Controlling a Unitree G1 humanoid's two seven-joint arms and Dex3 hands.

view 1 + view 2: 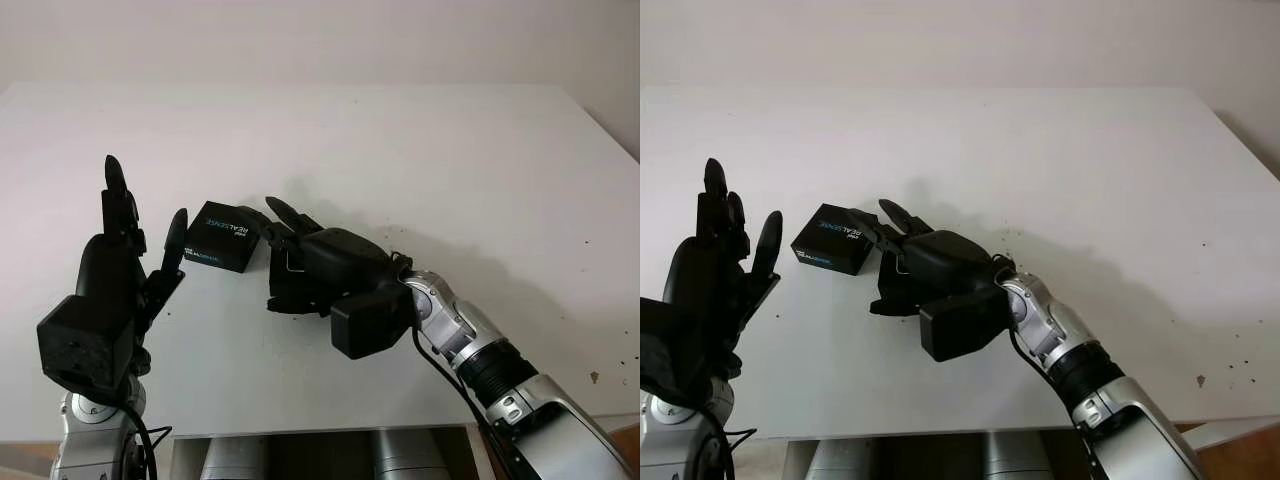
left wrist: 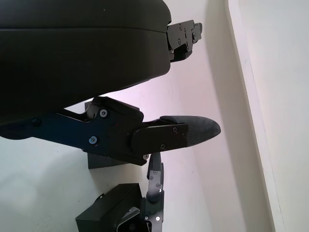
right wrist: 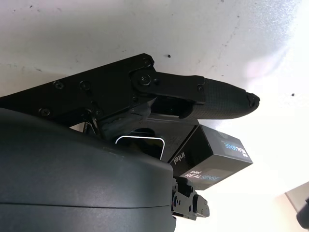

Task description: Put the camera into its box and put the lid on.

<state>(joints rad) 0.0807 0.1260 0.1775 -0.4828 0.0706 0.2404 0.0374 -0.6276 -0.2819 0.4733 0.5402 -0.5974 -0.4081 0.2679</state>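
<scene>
We note the left hand (image 1: 120, 262) raised at the near left above the worktop (image 1: 450, 170), open, holding nothing. The right hand (image 1: 300, 255) is open over a black object (image 3: 145, 145) we cannot identify. Just beyond its fingertips the lid (image 1: 222, 237), printed RealSense, lies on the worktop.

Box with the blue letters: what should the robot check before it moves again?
1. Printed box sits on the table, between the two hands: ok.
2. Left hand is open, raised beside the printed box and not touching it: ok.
3. Right hand is over a second black part; grip on it: cannot tell.
4. Camera is inside its box: cannot tell.
5. Lid is on: cannot tell.
</scene>
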